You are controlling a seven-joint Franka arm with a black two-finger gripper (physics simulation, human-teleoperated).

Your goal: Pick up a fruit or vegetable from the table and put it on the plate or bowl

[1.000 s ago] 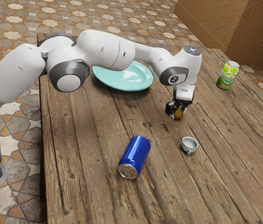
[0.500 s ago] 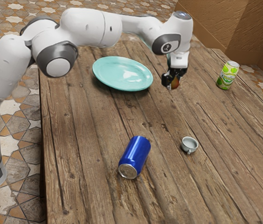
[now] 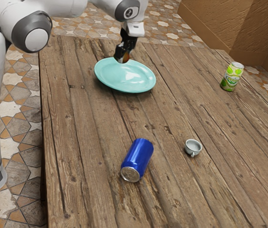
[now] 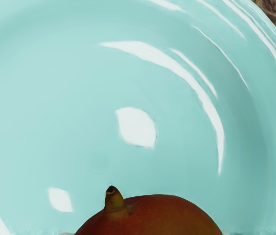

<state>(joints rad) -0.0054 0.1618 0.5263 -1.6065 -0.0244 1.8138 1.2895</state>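
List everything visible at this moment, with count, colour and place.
fruit: 1, red-orange with a stem, held over the plate
plate: 1, turquoise, far part of the table
blue can: 1, blue, lying on its side near the front
green can: 1, green, upright at the exterior view's right
cup: 1, grey-white, beside the blue can
table: 1, brown planks
arm: 1, white
gripper: 1, black, shut on the fruit
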